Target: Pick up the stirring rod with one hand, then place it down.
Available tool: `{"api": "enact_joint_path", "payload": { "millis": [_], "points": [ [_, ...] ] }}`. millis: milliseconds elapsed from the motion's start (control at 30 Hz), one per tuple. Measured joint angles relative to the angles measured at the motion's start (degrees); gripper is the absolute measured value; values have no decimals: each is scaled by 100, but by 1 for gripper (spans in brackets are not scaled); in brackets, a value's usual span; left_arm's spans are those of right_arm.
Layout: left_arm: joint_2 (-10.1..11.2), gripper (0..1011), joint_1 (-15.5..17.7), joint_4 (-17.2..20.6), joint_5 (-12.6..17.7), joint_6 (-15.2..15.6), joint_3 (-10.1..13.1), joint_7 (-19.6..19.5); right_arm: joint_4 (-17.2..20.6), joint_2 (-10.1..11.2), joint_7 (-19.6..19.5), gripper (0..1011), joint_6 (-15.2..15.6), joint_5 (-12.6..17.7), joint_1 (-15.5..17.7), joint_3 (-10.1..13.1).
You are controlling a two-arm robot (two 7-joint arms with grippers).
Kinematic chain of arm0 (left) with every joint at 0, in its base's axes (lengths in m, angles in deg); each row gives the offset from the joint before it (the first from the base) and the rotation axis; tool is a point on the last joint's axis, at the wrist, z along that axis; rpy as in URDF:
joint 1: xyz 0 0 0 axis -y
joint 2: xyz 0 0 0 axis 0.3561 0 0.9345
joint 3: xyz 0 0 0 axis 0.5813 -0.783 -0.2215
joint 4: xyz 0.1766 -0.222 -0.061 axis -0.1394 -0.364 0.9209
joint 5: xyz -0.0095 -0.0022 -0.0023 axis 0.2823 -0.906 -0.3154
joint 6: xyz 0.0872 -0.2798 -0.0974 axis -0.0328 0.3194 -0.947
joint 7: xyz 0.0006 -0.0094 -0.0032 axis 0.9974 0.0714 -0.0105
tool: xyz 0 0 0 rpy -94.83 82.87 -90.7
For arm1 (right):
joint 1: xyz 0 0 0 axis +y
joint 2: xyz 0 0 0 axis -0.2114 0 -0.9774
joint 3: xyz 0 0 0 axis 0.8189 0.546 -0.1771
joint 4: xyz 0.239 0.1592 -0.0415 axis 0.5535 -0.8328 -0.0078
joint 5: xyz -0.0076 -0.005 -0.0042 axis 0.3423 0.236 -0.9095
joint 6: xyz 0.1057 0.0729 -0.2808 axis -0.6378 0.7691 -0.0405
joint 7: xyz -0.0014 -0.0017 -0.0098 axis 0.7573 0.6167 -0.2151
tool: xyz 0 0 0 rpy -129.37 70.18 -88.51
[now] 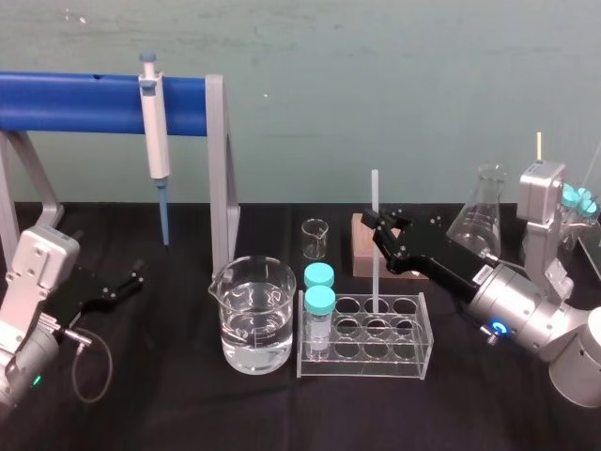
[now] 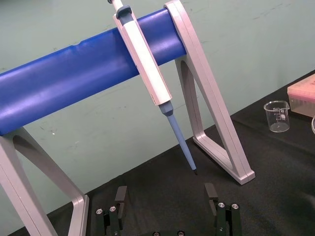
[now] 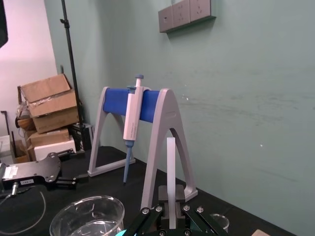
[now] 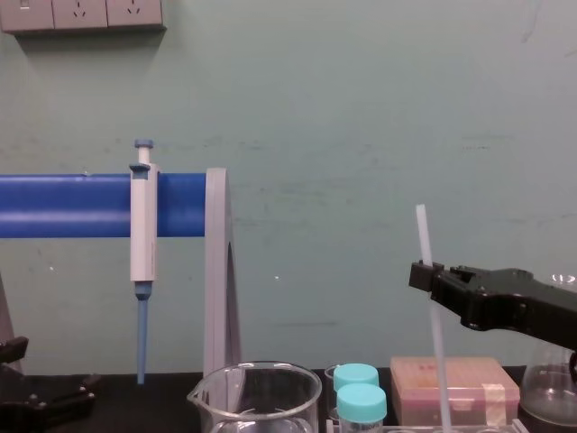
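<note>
This is a laboratory bench. On the black-covered desk (image 1: pixel 169 404) stands a clear test-tube rack (image 1: pixel 366 368), and everything around it is labware. Two teal-capped vials (image 1: pixel 320 303) sit in the rack's left-end holes, and the white stirring rod (image 1: pixel 374 193) stands upright at its back row. A glass beaker (image 1: pixel 252 315) of clear liquid is just left of the rack, with a small empty beaker (image 1: pixel 315 239) behind it. An Erlenmeyer flask (image 1: pixel 477 218) is behind and to the right. Farther left of the rack, a white-and-blue pipette (image 1: pixel 155 127) hangs on a blue-barred stand (image 1: pixel 75 101). Behind the rack rises a plain teal wall (image 1: pixel 376 85).
</note>
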Motion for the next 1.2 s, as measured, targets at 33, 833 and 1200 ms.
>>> {"api": "enact_joint_path", "payload": {
  "millis": [33, 833, 1200],
  "points": [
    [0, 1000, 0, 0, 0, 0, 0, 0, -26, -20, -7, 68, -7, -7, 10, 6],
    [0, 1000, 0, 0, 0, 0, 0, 0, -195, -189, -171, 68, 157, 15, 161, 105],
    [0, 1000, 0, 0, 0, 0, 0, 0, -264, -224, -240, 67, 227, -86, 201, 95]
  ]
}}
